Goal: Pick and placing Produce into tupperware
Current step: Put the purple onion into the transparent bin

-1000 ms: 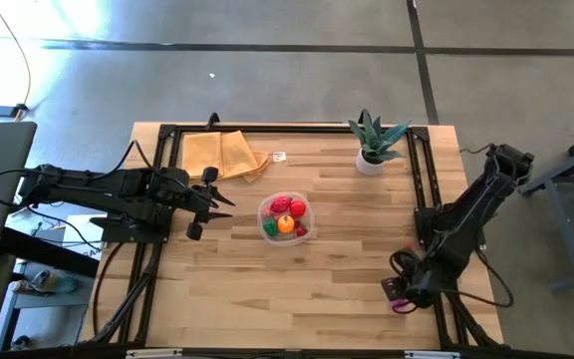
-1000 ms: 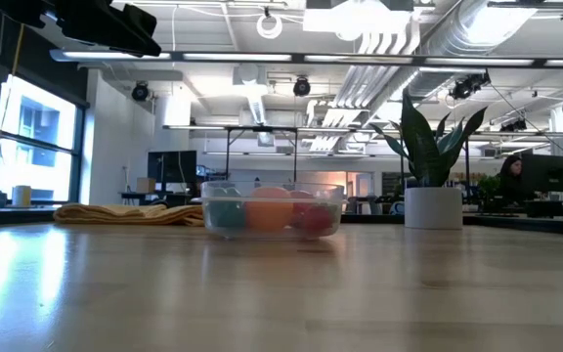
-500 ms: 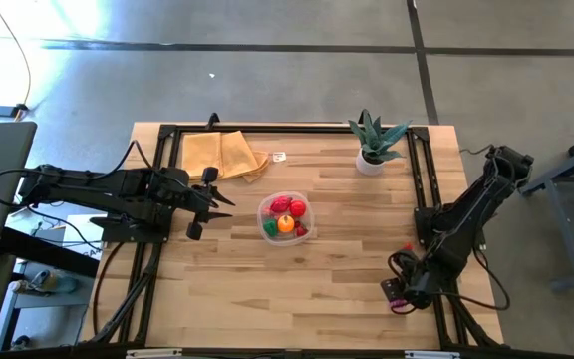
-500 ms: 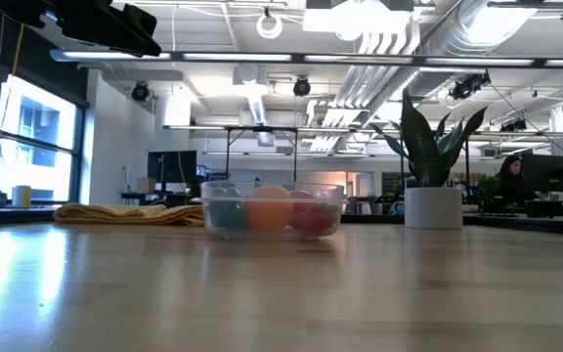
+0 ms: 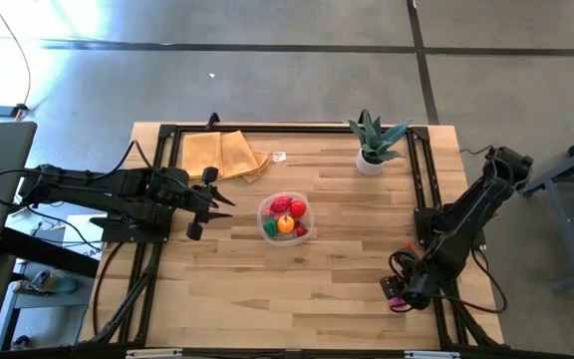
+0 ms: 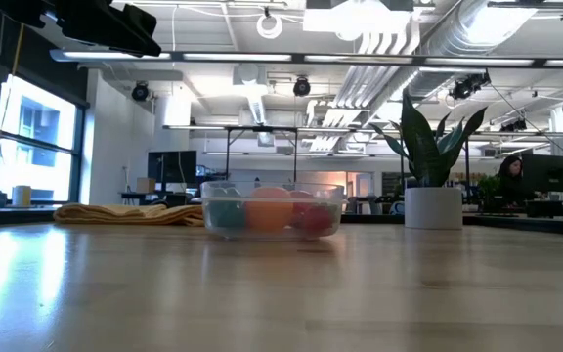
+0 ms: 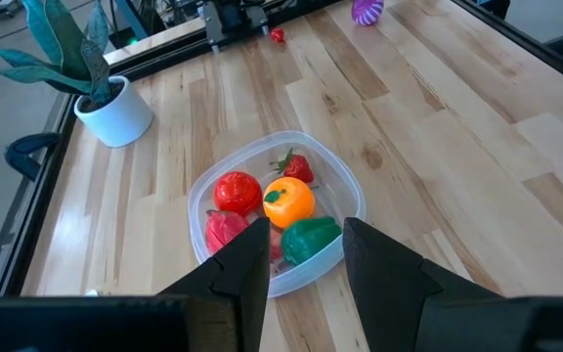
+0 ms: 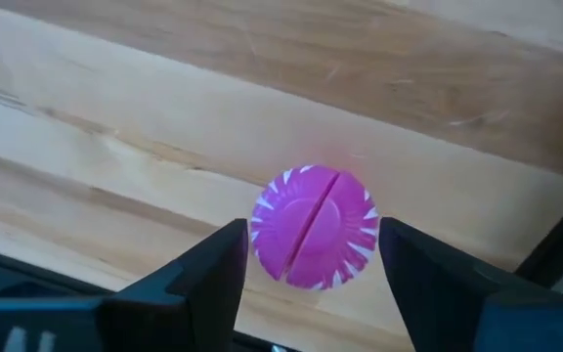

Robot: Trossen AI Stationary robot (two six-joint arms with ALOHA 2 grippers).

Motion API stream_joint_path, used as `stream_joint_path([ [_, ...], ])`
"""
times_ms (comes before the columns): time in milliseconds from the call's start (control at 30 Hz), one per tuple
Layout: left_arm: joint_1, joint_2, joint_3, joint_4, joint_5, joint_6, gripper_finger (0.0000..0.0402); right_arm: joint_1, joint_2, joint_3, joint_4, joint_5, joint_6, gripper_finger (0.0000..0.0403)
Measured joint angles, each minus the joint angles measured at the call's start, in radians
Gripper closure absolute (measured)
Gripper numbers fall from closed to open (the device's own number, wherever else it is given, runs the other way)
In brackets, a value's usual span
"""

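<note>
— What can't you make out from where you are?

— Starting on the left: my left end effector hangs over the surface with its fingers parted and nothing between them; it is near the clear container, which sits around the middle. From table height the fruit inside blurs into soft colours behind the plastic wall. My left wrist camera shows them better: a red piece, an orange one, a green one and a strawberry, though my own fingers cut off the container's near rim. Over on the right, my right end effector is low at the surface's edge, fingers spread on either side of a magenta piece without touching it. From above, that piece is nearly hidden under my wrist.

— And what has changed?

— Only my right arm has shifted slightly; the rest lies as before.
</note>
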Motion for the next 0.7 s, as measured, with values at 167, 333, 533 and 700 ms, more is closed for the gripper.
stream_joint_path([
  [167,0.0,0.0,0.0,0.0,0.0,0.0,0.0282,0.001,0.016,0.0,-0.004,-0.033,0.004,0.0178],
  [333,0.0,0.0,0.0,0.0,0.0,0.0,0.0282,0.013,0.046,0.0,-0.006,-0.063,0.07,0.0178],
  [533,0.0,0.0,0.0,0.0,0.0,0.0,0.0282,0.013,0.074,0.0,-0.01,-0.082,0.053,0.0178],
  [700,0.0,0.0,0.0,0.0,0.0,0.0,0.0282,0.012,0.079,0.0,-0.005,-0.034,0.035,0.0178],
])
